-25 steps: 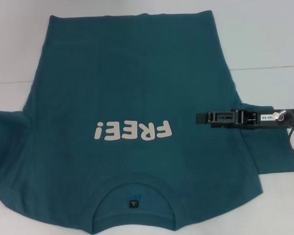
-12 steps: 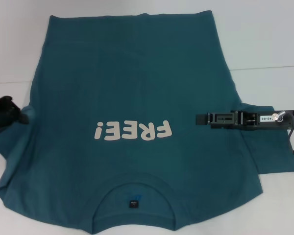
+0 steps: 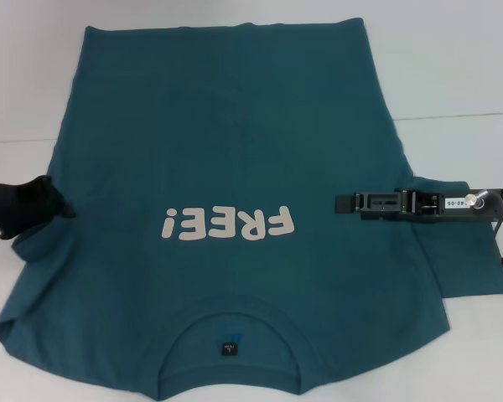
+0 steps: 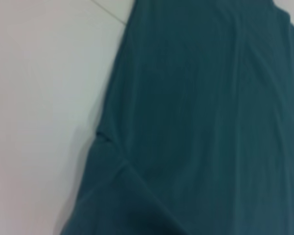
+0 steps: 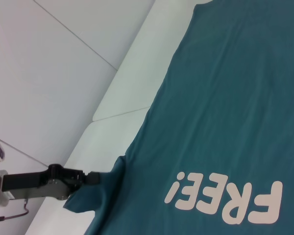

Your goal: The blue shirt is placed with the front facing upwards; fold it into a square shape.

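Left claw [image 3: 54,203] clamps the blue shirt [image 3: 226,151] sleeve (white table [image 3: 453,67] beneath); right claw [image 3: 345,203] state unclear.

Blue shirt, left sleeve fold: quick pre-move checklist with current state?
1. Front up: "FREE!" lettering shows on the blue shirt: ok.
2. Left gripper at the left sleeve, cloth carried inward: ok.
3. Left grasp on cloth: fingers not distinguishable: cannot tell.
4. Right gripper over the shirt's right side, outside the left fold path: ok.
5. Right sleeve folded: not ok, it lies spread on the table.
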Tool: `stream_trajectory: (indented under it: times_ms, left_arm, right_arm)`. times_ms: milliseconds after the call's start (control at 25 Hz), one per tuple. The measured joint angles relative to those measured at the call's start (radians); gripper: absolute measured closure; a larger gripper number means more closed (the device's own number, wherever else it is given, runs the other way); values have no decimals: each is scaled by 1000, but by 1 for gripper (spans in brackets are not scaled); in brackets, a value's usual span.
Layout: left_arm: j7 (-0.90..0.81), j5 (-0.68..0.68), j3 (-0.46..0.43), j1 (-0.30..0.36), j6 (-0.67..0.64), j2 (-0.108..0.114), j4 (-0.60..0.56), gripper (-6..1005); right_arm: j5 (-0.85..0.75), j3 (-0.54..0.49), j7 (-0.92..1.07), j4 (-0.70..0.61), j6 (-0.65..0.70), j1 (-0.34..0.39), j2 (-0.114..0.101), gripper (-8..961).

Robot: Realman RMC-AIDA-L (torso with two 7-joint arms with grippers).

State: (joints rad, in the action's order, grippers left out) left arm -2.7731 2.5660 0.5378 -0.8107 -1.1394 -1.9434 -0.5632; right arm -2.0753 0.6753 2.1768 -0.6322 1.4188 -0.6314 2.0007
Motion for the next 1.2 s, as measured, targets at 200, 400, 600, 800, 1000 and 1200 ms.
stream_trajectory:
  times_ms: [200, 400, 600, 800, 1000, 1200]
  left_arm:
    - [50, -88, 14, -10, 24, -13, 23, 957]
    - [67, -84, 16, -18, 35, -13, 35, 894]
    - [58, -90, 16, -8, 42, -14, 34, 791]
    - [73, -120, 14, -13, 5, -14, 36, 604]
    - [125, -206, 16, -13, -52, -19, 36, 372]
    - [139, -209, 10, 6, -65, -16, 28, 261]
  right_arm:
    - [-1, 0, 0, 0, 0, -1, 0, 39]
    - [0, 0, 0, 3, 0, 3, -2, 39]
    - [0, 0, 0, 10, -3, 3, -5, 39]
    - [1, 0, 0, 11, -12, 0, -5, 39]
    - [0, 0, 0, 13, -19, -3, -4, 39]
    - [0, 0, 0, 23, -24, -4, -8, 39]
